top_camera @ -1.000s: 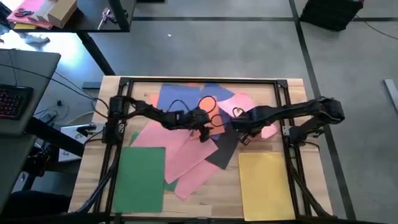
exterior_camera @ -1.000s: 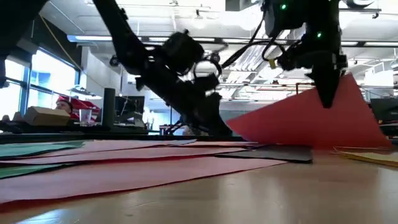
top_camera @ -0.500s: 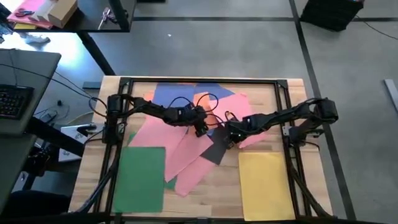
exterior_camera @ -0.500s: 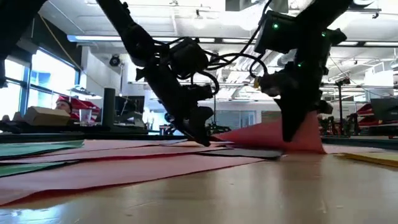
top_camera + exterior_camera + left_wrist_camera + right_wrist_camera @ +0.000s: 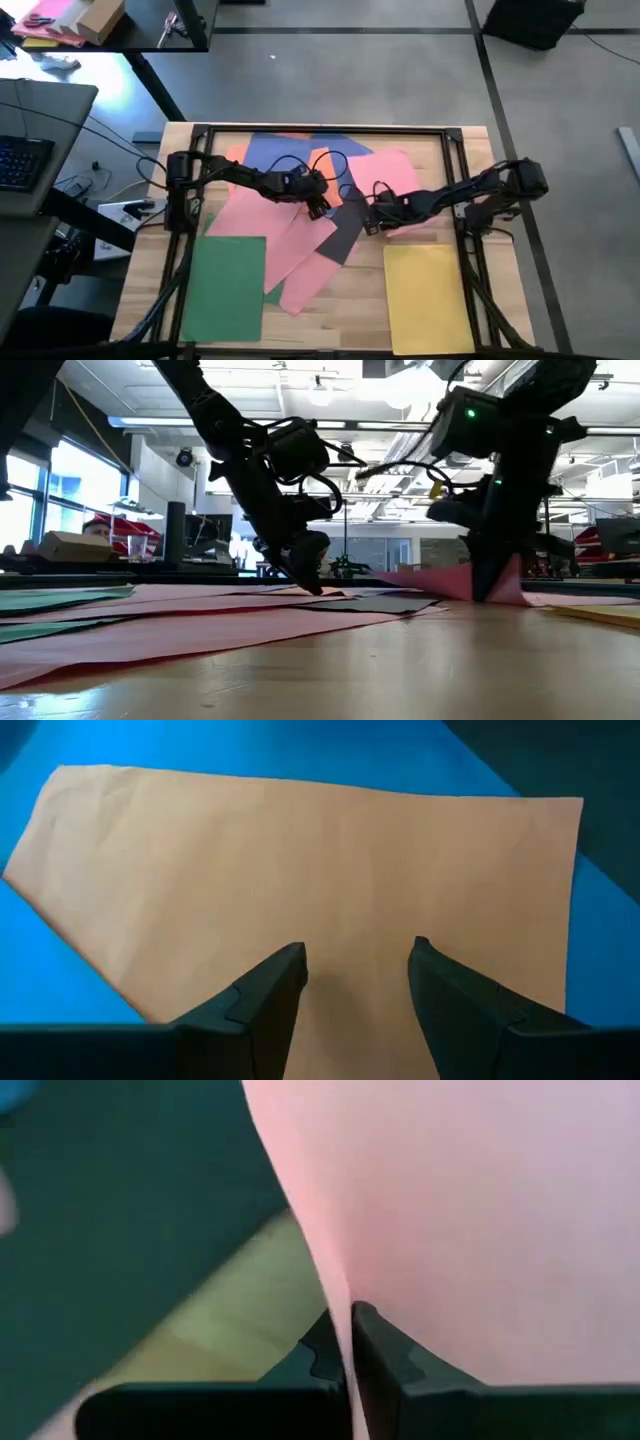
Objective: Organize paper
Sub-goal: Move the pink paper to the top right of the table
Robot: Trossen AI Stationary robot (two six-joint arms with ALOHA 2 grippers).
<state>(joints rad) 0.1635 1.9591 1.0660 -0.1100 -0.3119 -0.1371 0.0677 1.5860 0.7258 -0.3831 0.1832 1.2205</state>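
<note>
The right gripper point(image 5: 372, 222) is low over the middle of the table with its fingers pressed together on the edge of a pink sheet point(image 5: 480, 1210), the paper running up between the two dark tips in the wrist view. A second ago that sheet stood up from the table like a tent; now it has come almost flat, with only a small peak at the fingers point(image 5: 487, 582) in the low view, and the gripper has pulled back a little toward its own side. To me that reads as the pink sheet being dragged clear of the pile and laid down just beyond the yellow sheet point(image 5: 428, 297), which lies square on the near side of the gripper.

Just beside it, toward the table's centre, a dark grey sheet point(image 5: 340, 233) lies askew on other pink sheets point(image 5: 262, 222).

The left gripper point(image 5: 318, 208) is across that grey sheet from the right one, tips down close to the paper and spread apart over an orange sheet point(image 5: 300, 860) that lies on blue point(image 5: 260, 745); it holds nothing. It has crept slightly back toward its own side.

Farther out on the left arm's side, a green sheet point(image 5: 226, 285) lies squared up near the table point(image 5: 150, 250) edge.

No bin or tray is in sight; the sorted sheets simply lie on the wood.
</note>
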